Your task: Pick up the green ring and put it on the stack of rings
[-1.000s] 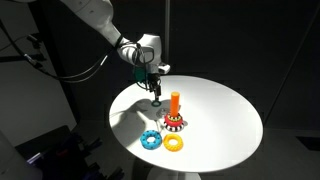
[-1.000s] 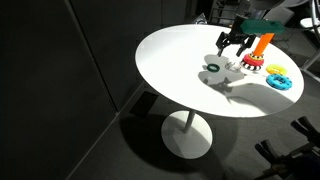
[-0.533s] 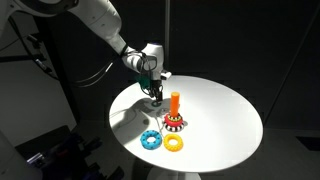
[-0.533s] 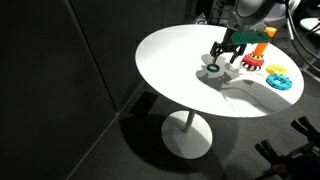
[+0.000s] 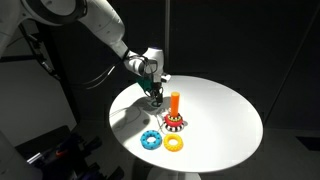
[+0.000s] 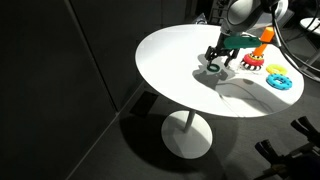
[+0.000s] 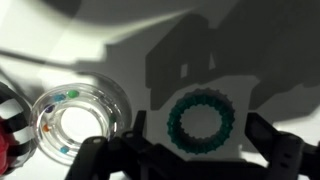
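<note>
The green ring (image 7: 203, 122) is a small dark green toothed ring lying flat on the white table. My gripper (image 7: 200, 142) is open, low over the table, and the ring lies between its two fingers without touching either. In the exterior views the gripper (image 5: 155, 92) (image 6: 217, 62) stands just beside the stack of rings. The stack is an upright orange peg (image 5: 174, 102) (image 6: 265, 36) with a red-and-dark toothed ring (image 5: 175, 123) (image 6: 252, 60) at its base. From outside, the green ring can be seen under the gripper.
A clear ring with coloured beads (image 7: 75, 125) lies right next to the green ring. A blue toothed ring (image 5: 151, 140) (image 6: 281, 83) and a yellow ring (image 5: 174, 143) (image 6: 276, 70) lie in front of the peg. The round white table (image 5: 225, 110) (image 6: 170, 55) stands among dark surroundings.
My gripper has come down towards the table and now straddles the green ring. The rings and the peg have not moved.
</note>
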